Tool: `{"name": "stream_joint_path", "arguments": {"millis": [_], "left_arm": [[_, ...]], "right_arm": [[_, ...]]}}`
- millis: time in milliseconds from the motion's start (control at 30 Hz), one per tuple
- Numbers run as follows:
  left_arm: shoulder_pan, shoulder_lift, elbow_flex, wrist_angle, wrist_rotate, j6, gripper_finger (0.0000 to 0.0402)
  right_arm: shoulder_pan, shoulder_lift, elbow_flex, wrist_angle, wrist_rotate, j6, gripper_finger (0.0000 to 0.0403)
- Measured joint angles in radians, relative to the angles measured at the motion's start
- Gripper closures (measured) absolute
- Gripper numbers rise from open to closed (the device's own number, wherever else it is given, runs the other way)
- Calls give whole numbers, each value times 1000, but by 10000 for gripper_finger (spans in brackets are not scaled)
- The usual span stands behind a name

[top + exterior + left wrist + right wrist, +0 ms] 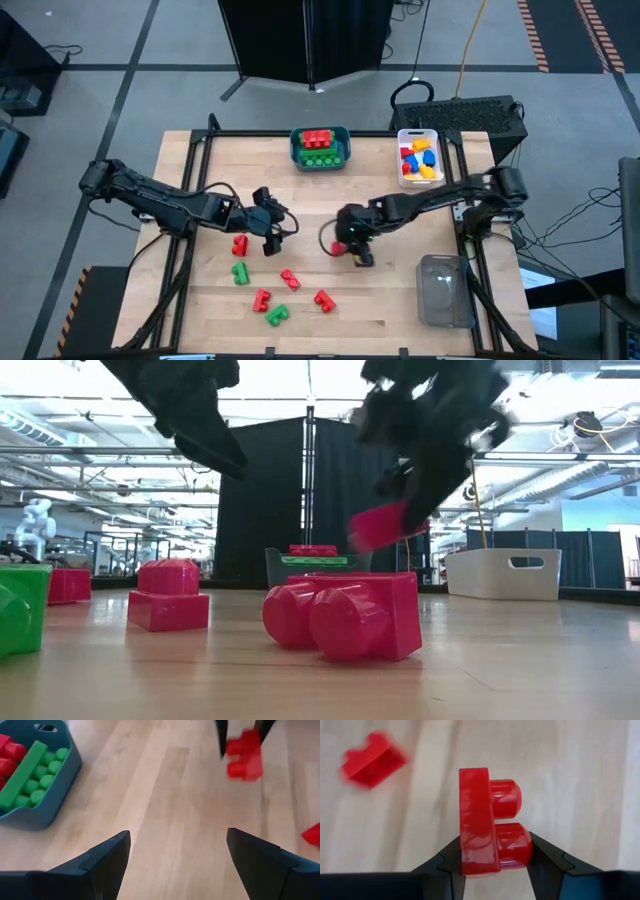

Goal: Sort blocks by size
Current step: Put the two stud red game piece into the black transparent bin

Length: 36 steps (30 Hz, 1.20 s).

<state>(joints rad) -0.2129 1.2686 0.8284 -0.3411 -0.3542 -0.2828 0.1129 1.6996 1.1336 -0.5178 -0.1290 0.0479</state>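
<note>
- High view: right gripper carries a red block at mid-table. Loose blocks by its fingers: four red, two green.
- Right wrist view: fingers clamped across block's base and studs; lift level, without twisting.
- Left wrist view: left gripper spread wide, empty; teal bin beyond.

Open left tool over bare tabletop. Teal bin holding green bricks and red bricks. Farther off, red brick pinched between two dark fingers.
</note>
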Motion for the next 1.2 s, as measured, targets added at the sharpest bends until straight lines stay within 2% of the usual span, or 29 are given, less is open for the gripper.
{"name": "stream_joint_path", "arguments": {"millis": [233,500,800,1200], "left_arm": [[-19,39,0,57,-3,0,82],[-19,125,0,125,-3,2,82],[-19,199,0,232,5,9,82],[-83,235,0,313,9,-1,82]], "right_arm": [[114,-171,0,-234,0,120,249],[242,-298,0,-465,6,391,249],[408,-318,0,-696,-4,708,251],[645,-318,0,-764,-4,1107,248]]}}
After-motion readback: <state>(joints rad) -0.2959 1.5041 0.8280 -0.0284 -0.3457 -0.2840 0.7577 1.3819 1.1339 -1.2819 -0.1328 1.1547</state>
